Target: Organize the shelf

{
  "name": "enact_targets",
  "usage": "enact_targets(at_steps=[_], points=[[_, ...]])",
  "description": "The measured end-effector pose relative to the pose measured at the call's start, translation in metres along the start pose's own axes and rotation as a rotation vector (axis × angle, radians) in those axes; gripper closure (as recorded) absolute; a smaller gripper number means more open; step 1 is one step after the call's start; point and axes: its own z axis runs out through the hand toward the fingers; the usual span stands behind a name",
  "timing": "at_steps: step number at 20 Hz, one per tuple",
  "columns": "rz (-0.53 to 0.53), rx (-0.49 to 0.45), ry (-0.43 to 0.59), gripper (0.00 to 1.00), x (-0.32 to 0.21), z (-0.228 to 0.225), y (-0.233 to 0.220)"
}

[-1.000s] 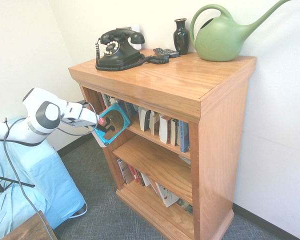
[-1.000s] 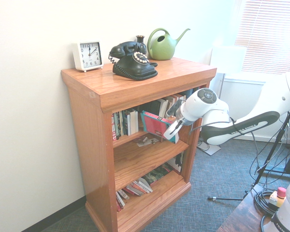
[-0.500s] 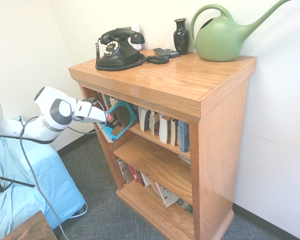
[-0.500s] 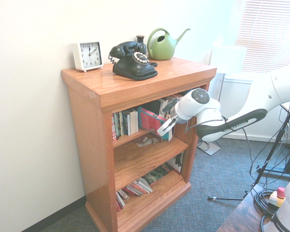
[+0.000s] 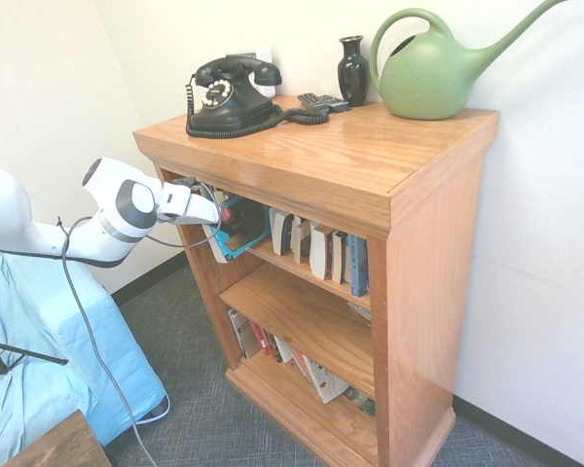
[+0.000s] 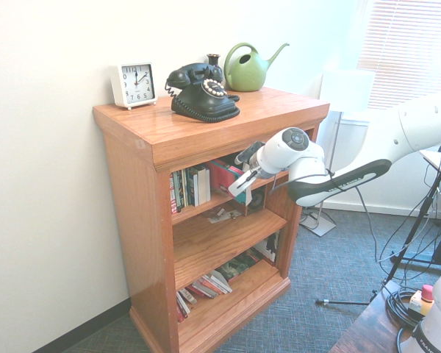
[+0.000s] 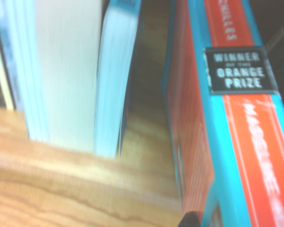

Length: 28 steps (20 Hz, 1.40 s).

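Pincer [image 5: 220, 212], clamped on the teal-and-red book [image 5: 241, 225], has carried it from outside the shelf [image 5: 370, 175] into the top tier; release remains.

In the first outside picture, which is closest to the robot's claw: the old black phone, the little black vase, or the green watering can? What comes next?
From the claw outward:
1. Black phone, on the shelf top just above the claw.
2. Black vase, further back by the wall.
3. Green watering can, at the far end.
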Motion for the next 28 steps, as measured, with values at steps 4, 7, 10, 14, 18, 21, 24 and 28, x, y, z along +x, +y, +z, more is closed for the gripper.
enact_targets(at_steps=[4, 7, 10, 14, 18, 21, 24, 28], points=[[-0.011, 0.015, -0.001, 1.0, -0.002, 0.003, -0.011], [-0.013, 0.022, 0.001, 1.0, -0.007, 0.002, -0.017], [-0.011, 0.024, 0.01, 1.0, -0.007, 0.001, -0.02], [-0.023, 0.022, 0.022, 1.0, -0.005, 0.006, -0.021], [-0.03, 0.016, 0.02, 0.0, -0.007, 0.02, -0.018], [-0.029, 0.016, 0.02, 0.0, -0.006, 0.024, -0.019], [-0.027, 0.017, 0.022, 0.0, -0.006, 0.026, -0.02], [-0.027, 0.017, 0.023, 0.0, -0.006, 0.026, -0.02]])
